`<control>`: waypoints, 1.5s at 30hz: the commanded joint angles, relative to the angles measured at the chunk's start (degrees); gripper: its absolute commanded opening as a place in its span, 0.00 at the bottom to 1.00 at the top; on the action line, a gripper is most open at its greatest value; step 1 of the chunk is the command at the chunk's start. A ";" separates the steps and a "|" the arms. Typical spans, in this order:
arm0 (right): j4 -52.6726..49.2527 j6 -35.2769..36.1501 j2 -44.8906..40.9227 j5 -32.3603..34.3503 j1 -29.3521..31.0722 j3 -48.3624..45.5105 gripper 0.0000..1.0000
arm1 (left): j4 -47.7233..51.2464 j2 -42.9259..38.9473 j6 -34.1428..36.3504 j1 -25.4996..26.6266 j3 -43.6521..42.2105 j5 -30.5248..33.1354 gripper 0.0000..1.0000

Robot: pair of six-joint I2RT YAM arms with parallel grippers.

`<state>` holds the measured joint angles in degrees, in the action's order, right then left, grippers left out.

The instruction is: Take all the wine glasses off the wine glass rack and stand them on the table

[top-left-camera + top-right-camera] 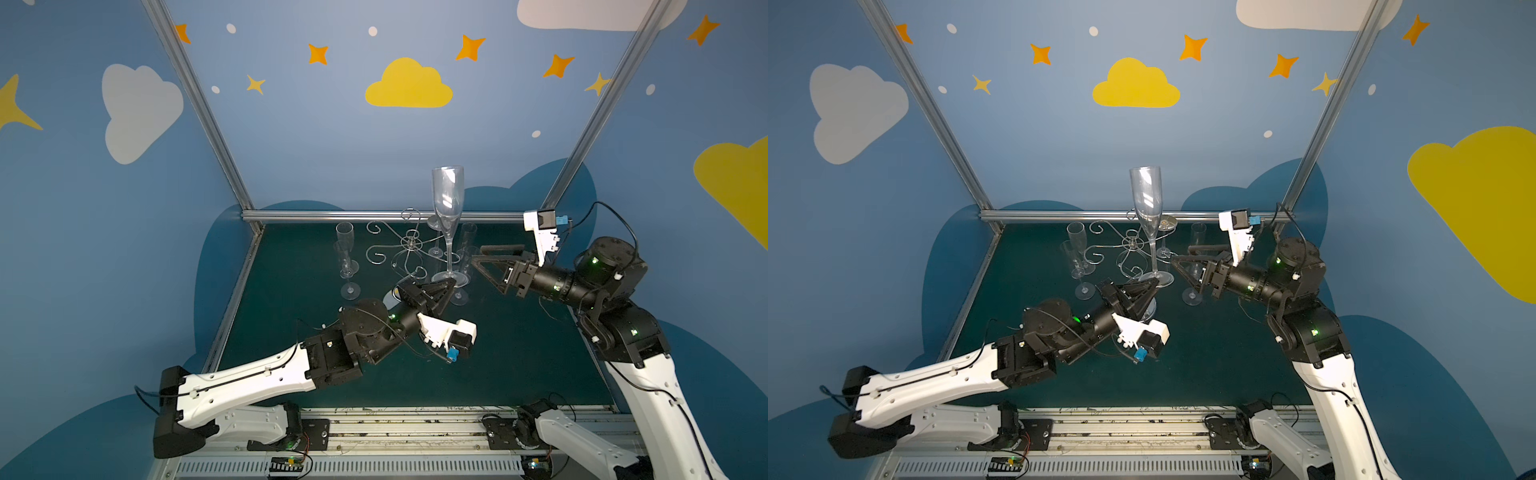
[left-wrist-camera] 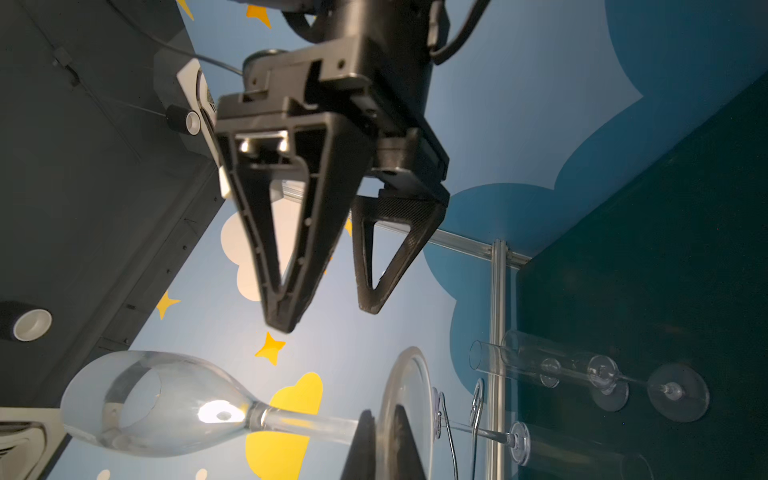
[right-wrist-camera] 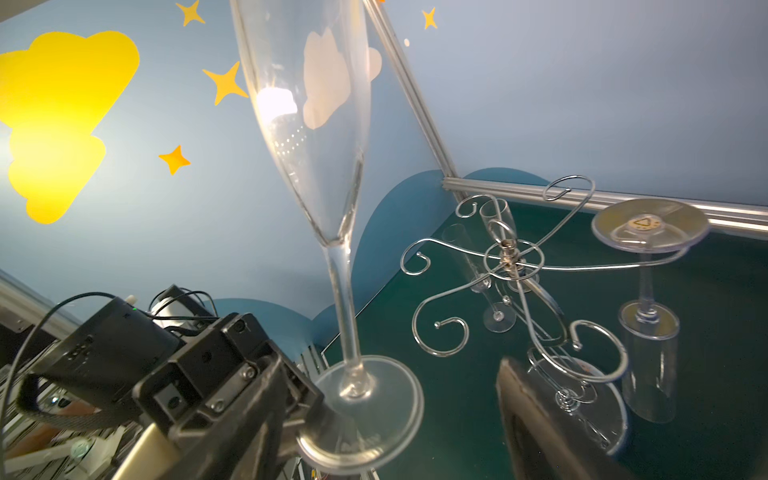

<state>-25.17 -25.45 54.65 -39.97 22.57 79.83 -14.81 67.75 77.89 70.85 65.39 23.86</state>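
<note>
left gripper (image 1: 449,285) clenched on wine glass (image 1: 447,208) foot, glass upright | right gripper (image 1: 478,254) spread wide, near glass, not touching

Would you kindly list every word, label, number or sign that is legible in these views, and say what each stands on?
No words, brands or numbers can be read.
Triangle sign: at the centre of the foot of the hanging glass on the wine glass rack; any lettering around it is too small to read.

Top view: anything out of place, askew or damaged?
One oddity: the champagne flute stands upright in the air, pinched only by the rim of its foot in the left end effector, apart from the wine glass rack. That grip looks tippy. Nothing looks spilled or broken.
</note>
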 commanded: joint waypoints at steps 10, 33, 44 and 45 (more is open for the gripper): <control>-6.30 7.55 3.39 3.25 6.54 3.34 0.60 | -8.34 0.21 10.63 1.05 -5.02 1.45 0.03; -5.91 11.74 5.65 10.81 12.85 2.00 0.00 | -11.19 0.34 11.86 1.46 -7.83 1.68 0.09; -2.78 14.20 2.81 15.45 13.12 -0.20 0.00 | -1.57 -6.42 -17.71 4.11 -1.97 -0.40 0.64; -2.50 15.11 2.28 16.02 13.15 -0.67 0.00 | 1.64 -6.64 -22.28 3.59 -0.21 -0.39 0.66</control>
<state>-30.79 -12.71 59.29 -26.22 35.38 79.64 -18.63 62.48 69.73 75.18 61.01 22.61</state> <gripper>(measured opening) 0.084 0.648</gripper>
